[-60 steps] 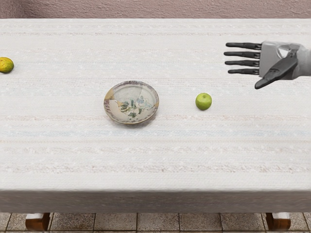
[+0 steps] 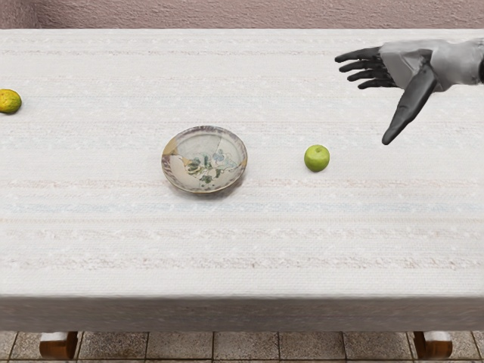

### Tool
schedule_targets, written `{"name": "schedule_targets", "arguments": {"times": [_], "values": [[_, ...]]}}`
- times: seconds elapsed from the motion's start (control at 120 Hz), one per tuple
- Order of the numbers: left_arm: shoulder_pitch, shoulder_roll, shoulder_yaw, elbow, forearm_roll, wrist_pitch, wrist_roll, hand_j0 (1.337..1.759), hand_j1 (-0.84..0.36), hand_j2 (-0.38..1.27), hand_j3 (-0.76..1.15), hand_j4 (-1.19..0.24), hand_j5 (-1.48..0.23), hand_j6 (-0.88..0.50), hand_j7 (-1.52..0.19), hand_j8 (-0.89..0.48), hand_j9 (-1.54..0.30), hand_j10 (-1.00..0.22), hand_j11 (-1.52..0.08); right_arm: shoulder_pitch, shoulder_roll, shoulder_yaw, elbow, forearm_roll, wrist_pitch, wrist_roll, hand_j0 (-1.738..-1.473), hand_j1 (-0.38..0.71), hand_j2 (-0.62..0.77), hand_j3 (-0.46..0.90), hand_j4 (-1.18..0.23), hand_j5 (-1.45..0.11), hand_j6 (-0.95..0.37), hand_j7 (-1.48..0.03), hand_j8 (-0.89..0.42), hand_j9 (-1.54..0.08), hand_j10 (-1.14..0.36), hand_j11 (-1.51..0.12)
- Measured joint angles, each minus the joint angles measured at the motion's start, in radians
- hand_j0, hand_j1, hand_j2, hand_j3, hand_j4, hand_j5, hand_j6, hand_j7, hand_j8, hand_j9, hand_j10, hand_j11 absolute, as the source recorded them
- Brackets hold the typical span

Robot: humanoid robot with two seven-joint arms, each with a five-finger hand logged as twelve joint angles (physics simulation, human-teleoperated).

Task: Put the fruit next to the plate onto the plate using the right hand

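Since the long white cloth-covered counter (image 2: 242, 242) fills almost the whole view, its ends are cut off at both sides, and only two wooden feet show under the near edge. Around the middle of it sits the shallow round ceramic plate with a blue-green flower pattern (image 2: 236, 144), with nothing on it.

Towards the far right corner is the grey and black right hand (image 2: 401, 66), open and holding nothing. Its fingers (image 2: 359, 55) reach out toward the left edge and its thumb (image 2: 402, 113) points down toward the near edge. How high it is above the cloth cannot be judged from this one view, and the wrist is cut off at the right edge.

The small round green apple (image 2: 317, 157) lies on the cloth to the right of the plate, near it but apart. It looks firm, light and smooth, so it is likely to roll if nudged. A grip from above, with the fingers on one side of its widest part and the thumb opposite, seems safest. Its underside and any stem are hard to make out.

A yellow-orange fruit (image 2: 8, 100) sits at the left edge, partly cropped.
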Motion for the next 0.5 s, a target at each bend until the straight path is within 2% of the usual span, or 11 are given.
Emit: {"name": "schedule_targets", "arguments": {"times": [0.083, 0.175, 0.292, 0.5], "values": [[0.000, 0.000, 0.000, 0.000, 0.000, 0.000, 0.000, 1.658, 0.06, 0.05, 0.00, -0.25, -0.32, -0.25, -0.32, -0.25, -0.32, -0.24, -0.32, 0.007, 0.022, -0.018, 0.094, -0.157, -0.019, -0.011, -1.658, -0.31, -0.01, 0.00, -0.04, -0.05, -0.04, -0.05, -0.04, -0.05, -0.04, -0.05], [0.000, 0.000, 0.000, 0.000, 0.000, 0.000, 0.000, 1.658, 0.06, 0.05, 0.00, -0.25, -0.32, -0.25, -0.32, -0.25, -0.32, -0.24, -0.32, 0.009, 0.059, -0.061, 0.147, -0.286, -0.122, -0.018, -1.658, -0.30, -0.01, 0.00, -0.04, -0.05, -0.04, -0.05, -0.04, -0.05, -0.04, -0.05], [0.000, 0.000, 0.000, 0.000, 0.000, 0.000, 0.000, 1.658, 0.06, 0.05, 0.00, -0.25, -0.32, -0.25, -0.32, -0.25, -0.32, -0.25, -0.32, 0.005, 0.108, -0.114, 0.172, -0.391, -0.274, -0.040, -1.658, -0.30, -0.01, 0.00, -0.04, -0.05, -0.04, -0.05, -0.04, -0.05, -0.04, -0.05], [0.000, 0.000, 0.000, 0.000, 0.000, 0.000, 0.000, 1.658, 0.06, 0.05, 0.00, -0.25, -0.32, -0.25, -0.32, -0.25, -0.32, -0.24, -0.32, -0.002, 0.180, -0.239, 0.182, -0.454, -0.457, -0.063, -1.658, -0.28, -0.01, 0.00, -0.06, -0.07, -0.06, -0.07, -0.06, -0.07, -0.06, -0.07]]}}
